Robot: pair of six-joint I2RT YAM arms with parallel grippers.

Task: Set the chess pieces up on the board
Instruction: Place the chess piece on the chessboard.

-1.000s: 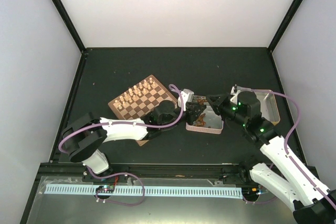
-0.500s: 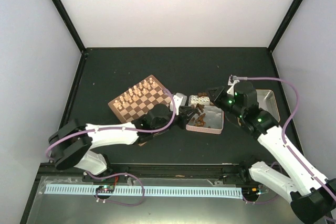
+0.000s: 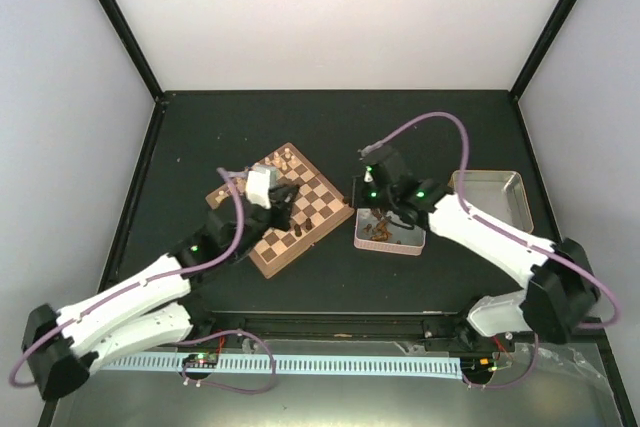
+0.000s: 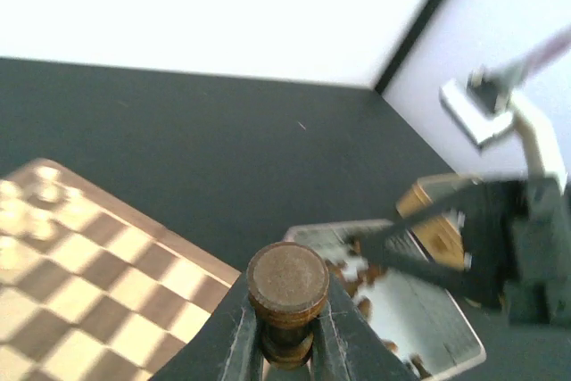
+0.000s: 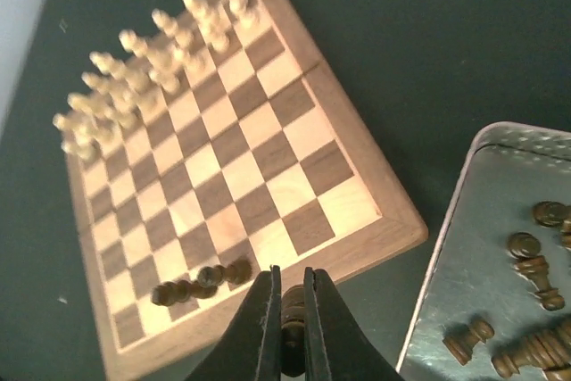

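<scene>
Black tabletop carries the board [image 5: 232,176], where a few dark chess pieces [image 5: 201,283] stand upright near one edge. Most wait in the silvery tin [image 5: 482,220]. Pale pieces [image 5: 152,51] stand ranked opposite. The left gripper [image 4: 285,327] pinches a dark piece [image 4: 287,278] above the board, and the right gripper [image 5: 287,287] seems clamped on another.

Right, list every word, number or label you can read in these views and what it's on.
None readable in any view.
The checkered wooden chessboard, the silvery rectangular tin and the dark brown wooden chess piece in the left fingers bear no markings.
The small wired module on the near rail is too small to read.
</scene>
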